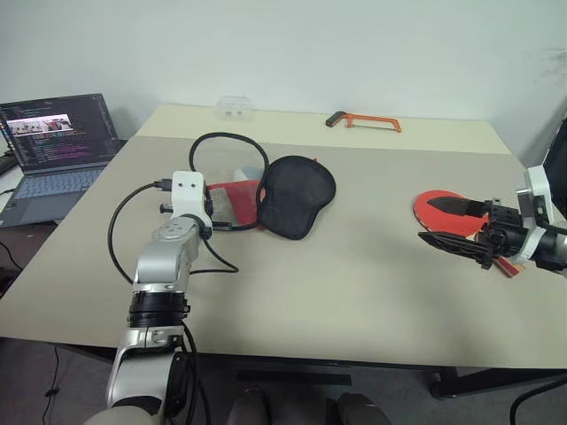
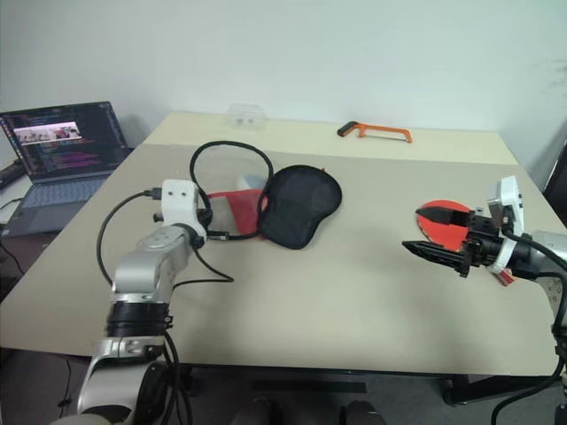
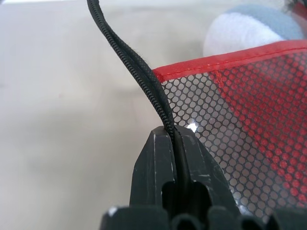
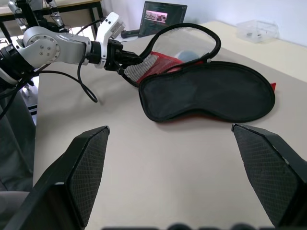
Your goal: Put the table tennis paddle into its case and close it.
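Left end effector pinched closed on the black zipper edging of the soft, floppy red-and-black fabric case mid-tabletop. Right end effector, spread wide and empty, hovers over the stiff red-rubber paddle; its handle looks best to grip.

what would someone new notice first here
The black and red case lies mid-table, its black zipper edge pinched in the left gripper. The red paddle lies near the right edge beneath the wide-open right gripper. An orange hacksaw lies at the far edge.
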